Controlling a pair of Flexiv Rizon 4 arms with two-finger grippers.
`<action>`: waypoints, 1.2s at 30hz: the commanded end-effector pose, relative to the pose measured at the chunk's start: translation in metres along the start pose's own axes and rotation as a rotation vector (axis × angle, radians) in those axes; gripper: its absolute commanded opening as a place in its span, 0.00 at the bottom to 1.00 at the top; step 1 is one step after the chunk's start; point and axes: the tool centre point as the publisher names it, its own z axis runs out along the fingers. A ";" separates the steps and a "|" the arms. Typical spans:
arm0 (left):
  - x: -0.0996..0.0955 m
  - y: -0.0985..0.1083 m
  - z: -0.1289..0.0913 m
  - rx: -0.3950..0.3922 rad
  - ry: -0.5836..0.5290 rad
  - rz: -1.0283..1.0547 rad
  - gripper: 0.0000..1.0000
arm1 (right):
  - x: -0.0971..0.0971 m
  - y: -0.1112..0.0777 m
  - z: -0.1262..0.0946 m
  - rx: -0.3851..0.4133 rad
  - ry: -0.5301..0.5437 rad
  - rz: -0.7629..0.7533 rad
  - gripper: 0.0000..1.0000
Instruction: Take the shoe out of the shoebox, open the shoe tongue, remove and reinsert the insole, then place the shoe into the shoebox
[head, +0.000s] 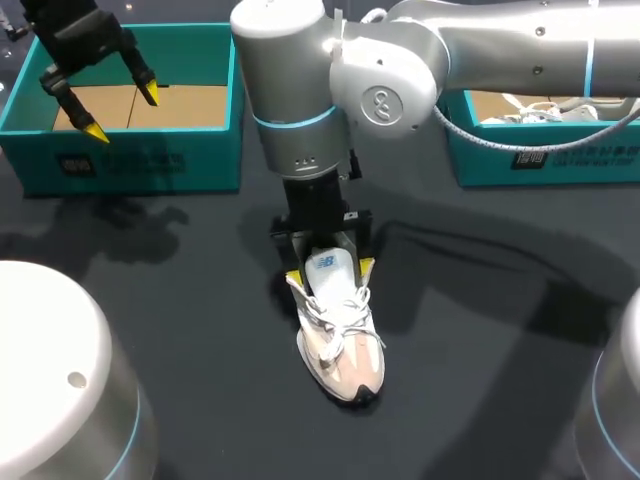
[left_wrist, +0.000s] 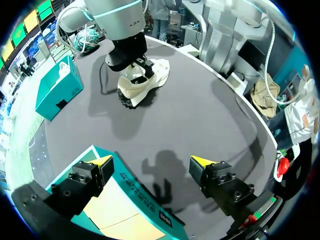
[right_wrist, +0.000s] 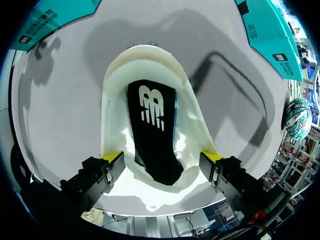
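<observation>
While the left gripper (head: 122, 112) gapes empty above the teal shoebox (head: 120, 160), the right gripper (head: 330, 272) straddles the pale laced shoe (head: 345, 355), open; black insole (right_wrist: 155, 130) inside.

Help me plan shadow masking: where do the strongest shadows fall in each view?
Head view: the right arm casts a soft curved shadow on the table beside the shoe; the left gripper throws its own before the left shoebox. Left wrist view: that gripper's shadow falls on the table ahead of it. Right wrist view: an arm shadow arcs beyond the shoe.
</observation>
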 end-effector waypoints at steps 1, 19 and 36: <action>0.000 0.000 0.000 -0.002 0.001 0.000 1.00 | -0.006 -0.006 -0.001 -0.022 0.006 0.017 1.00; 0.000 0.000 0.000 -0.002 0.001 0.000 1.00 | -0.011 0.016 0.001 -0.050 0.041 -0.192 1.00; 0.000 0.000 0.000 -0.002 0.001 0.000 1.00 | 0.002 0.039 0.002 0.006 0.040 -0.287 1.00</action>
